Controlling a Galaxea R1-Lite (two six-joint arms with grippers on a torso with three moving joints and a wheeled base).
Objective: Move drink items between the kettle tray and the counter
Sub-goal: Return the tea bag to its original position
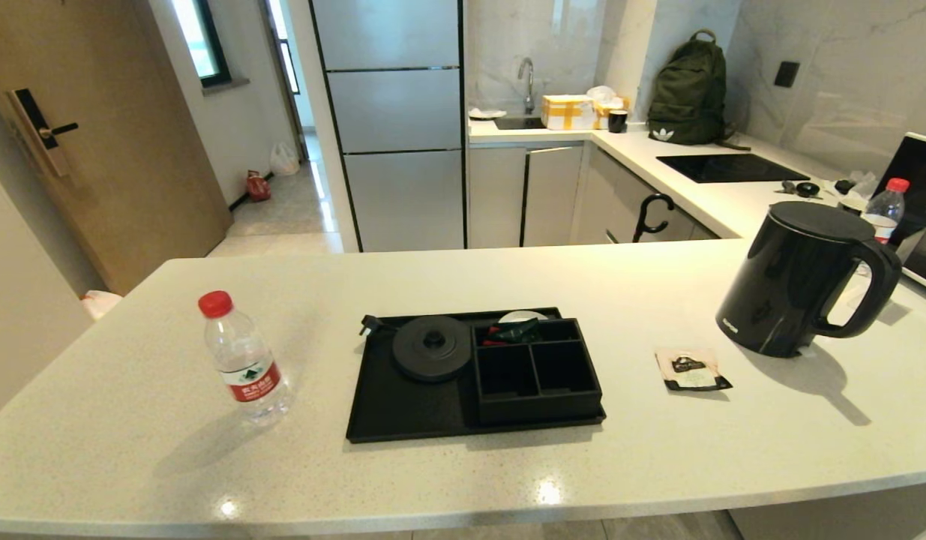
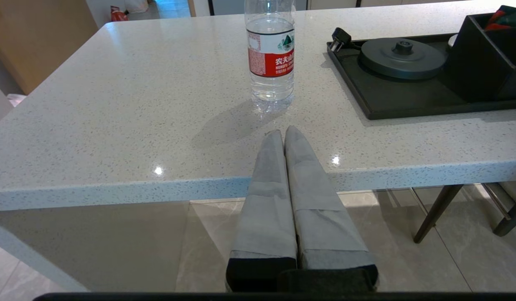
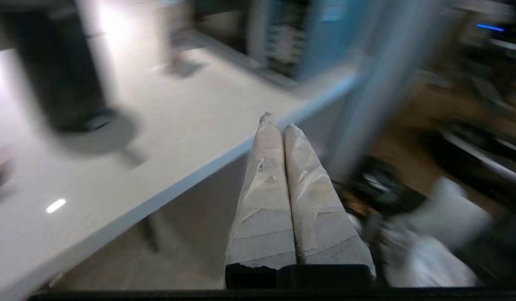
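A clear water bottle (image 1: 241,360) with a red cap stands on the white counter (image 1: 148,450), left of the black kettle tray (image 1: 403,409). The tray carries a round kettle base (image 1: 431,346) and a compartment box (image 1: 536,369). The black kettle (image 1: 800,277) stands on the counter at the right, with a tea sachet (image 1: 691,370) lying between it and the tray. Neither gripper shows in the head view. My left gripper (image 2: 283,133) is shut and empty at the counter's front edge, just short of the bottle (image 2: 271,54). My right gripper (image 3: 276,122) is shut and empty off the counter's edge, apart from the kettle (image 3: 59,67).
A second bottle (image 1: 882,208) stands behind the kettle beside a microwave (image 1: 920,202). The far counter holds a cooktop (image 1: 729,166), a green backpack (image 1: 687,90) and boxes by the sink. Chair legs (image 2: 437,213) stand under the counter's front.
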